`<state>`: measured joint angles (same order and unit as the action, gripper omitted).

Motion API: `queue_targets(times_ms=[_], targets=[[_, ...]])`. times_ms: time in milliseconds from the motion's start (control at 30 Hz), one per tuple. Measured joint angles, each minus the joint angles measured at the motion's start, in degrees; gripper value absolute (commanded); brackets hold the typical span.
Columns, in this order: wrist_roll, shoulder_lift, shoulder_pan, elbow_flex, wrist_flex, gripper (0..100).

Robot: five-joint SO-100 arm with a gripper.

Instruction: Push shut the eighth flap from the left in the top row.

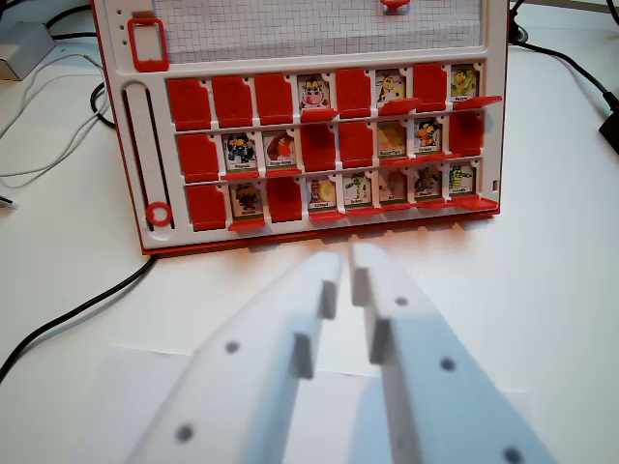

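A red and white flap board [145, 145] stands on the white table, facing me, with three rows of small windows. In the top row the eighth window from the left [464, 81] is uncovered and shows a yellow figure; its red flap [476, 100] lies flat below it. The fourth [312, 92] and sixth [390, 87] top windows also show pictures, while the other top windows are covered in red. My white gripper [346, 263] fills the lower middle, just in front of the board's bottom edge and apart from it. Its fingers stand close together with nothing between them.
White and black cables [58, 126] run on the table left of the board, and a black cable [68, 319] curves toward the lower left. More black cable [580, 68] lies at the right. A white sheet [135, 387] lies under the gripper. A grey box [19, 48] sits top left.
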<state>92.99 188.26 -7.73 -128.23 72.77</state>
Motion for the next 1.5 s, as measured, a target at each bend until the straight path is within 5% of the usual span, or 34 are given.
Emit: queue_targets(times_ms=[700,1067,1500], targets=[[-0.18,0.0,0.4,0.0,-0.4,1],[0.09,-10.5,9.1,0.4,-6.9,1],[4.04,-38.4,17.1,2.5,-24.1,1]])
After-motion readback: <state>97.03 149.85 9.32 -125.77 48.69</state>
